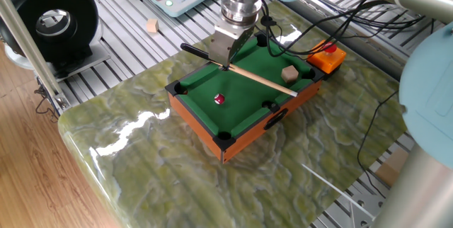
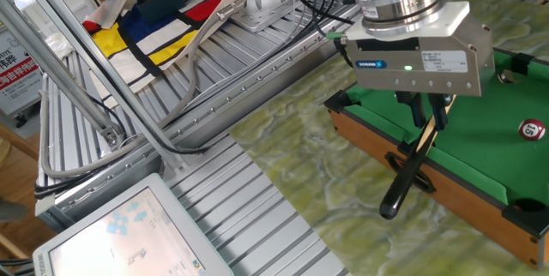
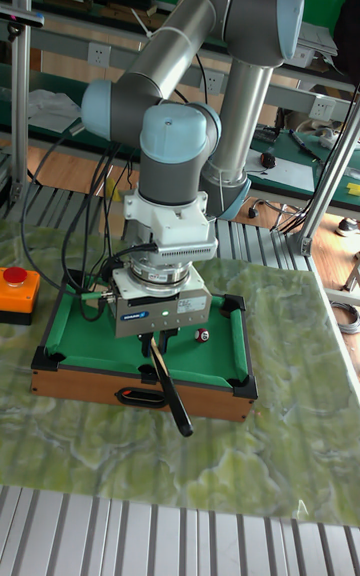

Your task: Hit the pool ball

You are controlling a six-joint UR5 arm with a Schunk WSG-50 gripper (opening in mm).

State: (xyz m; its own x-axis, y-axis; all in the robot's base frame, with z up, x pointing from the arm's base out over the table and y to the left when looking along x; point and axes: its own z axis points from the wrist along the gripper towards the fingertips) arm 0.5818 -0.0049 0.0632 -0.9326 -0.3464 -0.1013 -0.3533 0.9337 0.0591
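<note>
The pool ball (image 1: 219,99) (image 2: 533,129) is a tiny dark-red ball with a white spot, lying on the green felt of a small pool table (image 1: 197,124) near its front-left end. In the tall fixed view the pool ball (image 3: 203,335) peeks out just right of the gripper. My gripper (image 1: 226,62) (image 2: 430,115) (image 3: 160,337) hangs over the table's far-left side, shut on a cue stick (image 1: 263,81). The cue's black handle (image 2: 401,183) (image 3: 176,394) sticks out over the table's rim. The ball lies apart from the cue.
A tan wooden cube (image 1: 289,73) sits on the felt at the right end. An orange box with a red button (image 1: 327,57) (image 3: 18,290) stands beside the table. Another tan cube (image 1: 151,25) lies on the slatted metal deck. Cables run behind the table.
</note>
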